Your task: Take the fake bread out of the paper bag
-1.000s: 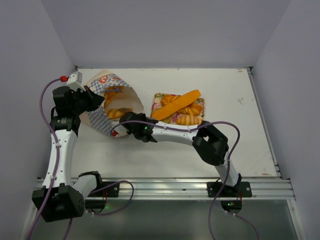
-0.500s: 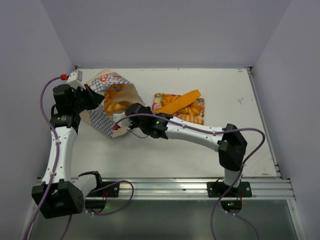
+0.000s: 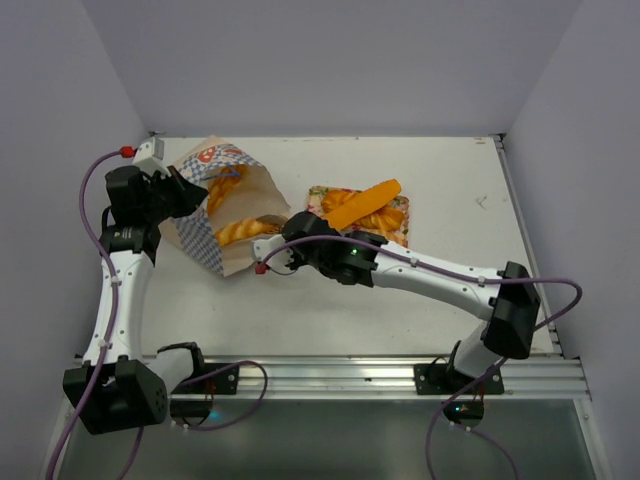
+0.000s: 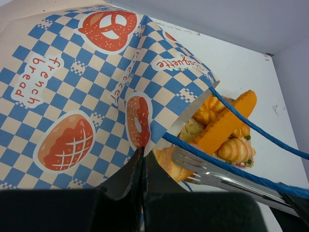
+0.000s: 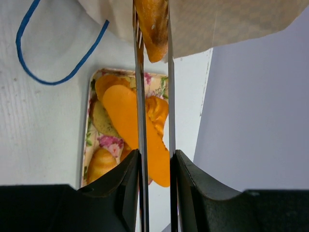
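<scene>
**Orientation.** The paper bag [image 3: 215, 215] lies tipped at the far left of the table [image 3: 450, 190]; its long axis runs from the closed end at the far left to the mouth at the near right; the mouth faces the floral tray [image 3: 318, 195]. A golden-brown bread piece [image 5: 152, 21] sits at the bag mouth; its long axis lies in line with the metal tongs [image 5: 140, 96], and its lower end projects out of the mouth between the two blades. More golden pieces [image 3: 225, 188] show inside the bag.

**Left arm.** It rises from its base at the near left; the forearm runs toward the far edge and the wrist is turned right. The left gripper [image 3: 188, 195] has its jaws pressed fully together on the checkered side wall at the bag's rim.

**Right arm.** It stretches low across the table from the near right, elbow out to the right, forearm running left. The right gripper [image 3: 283, 250] sits just beside the bag mouth; its jaws stand narrow, clamped on the tongs, and the tong blades pinch the bread piece.

**Appearance.** The bag is tan inside; outside it has blue-and-white checks with red-orange pretzel and loaf prints and "french bread" lettering. A blue cord handle [image 5: 53, 58] lies loose on the table. On the tray, a long flat orange stick [image 3: 362, 205] lies diagonally, near-left to far-right; its far end overhangs the tray edge; it rests across glossy braided loaves [image 3: 392, 218].
</scene>
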`<control>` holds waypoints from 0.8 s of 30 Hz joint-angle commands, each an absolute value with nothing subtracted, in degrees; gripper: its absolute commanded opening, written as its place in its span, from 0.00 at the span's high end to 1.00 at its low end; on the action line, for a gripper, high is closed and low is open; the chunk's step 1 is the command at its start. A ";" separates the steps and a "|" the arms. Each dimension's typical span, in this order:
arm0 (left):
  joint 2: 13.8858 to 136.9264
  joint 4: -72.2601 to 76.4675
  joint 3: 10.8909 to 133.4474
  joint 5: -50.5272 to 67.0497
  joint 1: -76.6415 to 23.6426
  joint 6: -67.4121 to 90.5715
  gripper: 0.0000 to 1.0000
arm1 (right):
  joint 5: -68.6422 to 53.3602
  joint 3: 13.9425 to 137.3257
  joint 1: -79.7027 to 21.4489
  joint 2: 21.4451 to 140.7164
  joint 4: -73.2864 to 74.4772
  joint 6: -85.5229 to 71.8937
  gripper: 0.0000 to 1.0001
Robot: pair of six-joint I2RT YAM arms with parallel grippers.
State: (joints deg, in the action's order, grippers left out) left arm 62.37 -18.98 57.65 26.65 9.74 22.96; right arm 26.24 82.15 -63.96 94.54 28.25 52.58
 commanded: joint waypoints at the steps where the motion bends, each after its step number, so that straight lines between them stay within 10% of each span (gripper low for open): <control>1: 62.40 -19.07 60.29 26.63 10.20 22.32 1.00 | 23.56 80.43 -63.98 86.93 29.52 54.05 1.00; 24: 62.49 -21.88 62.14 25.58 10.20 21.27 1.00 | 6.68 75.94 -45.27 63.82 46.58 54.05 1.00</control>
